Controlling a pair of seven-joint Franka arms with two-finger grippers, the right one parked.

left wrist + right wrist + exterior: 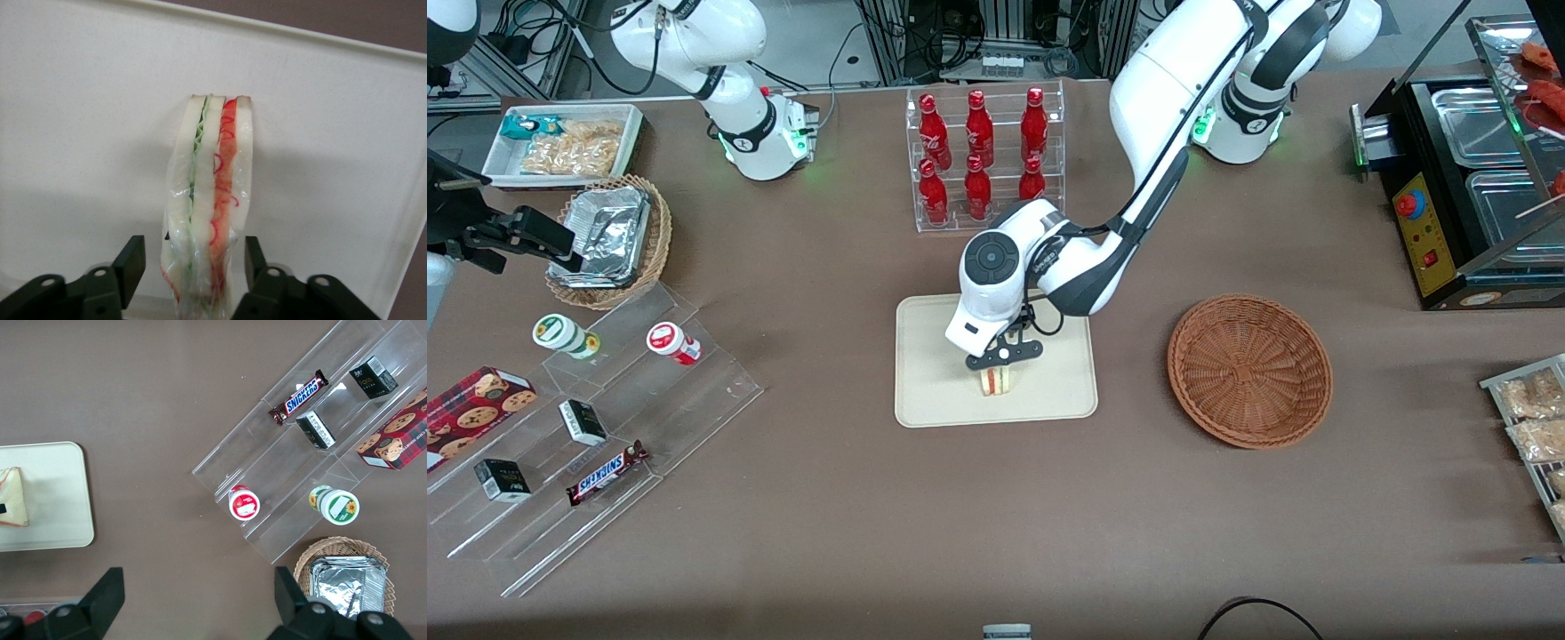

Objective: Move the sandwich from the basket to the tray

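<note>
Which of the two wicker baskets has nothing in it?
The reddish-brown basket beside the tray is bare inside. The paler one holds a foil container. The claw is open around the sandwich on the tray.

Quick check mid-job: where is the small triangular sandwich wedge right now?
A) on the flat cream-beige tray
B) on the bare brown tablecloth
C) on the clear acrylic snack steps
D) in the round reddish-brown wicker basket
A: the small triangular sandwich wedge stands on the flat cream-beige tray, between the open fingers of the left arm's hand; the round reddish-brown wicker basket holds nothing.

White arm; black gripper (1005,357)
</note>
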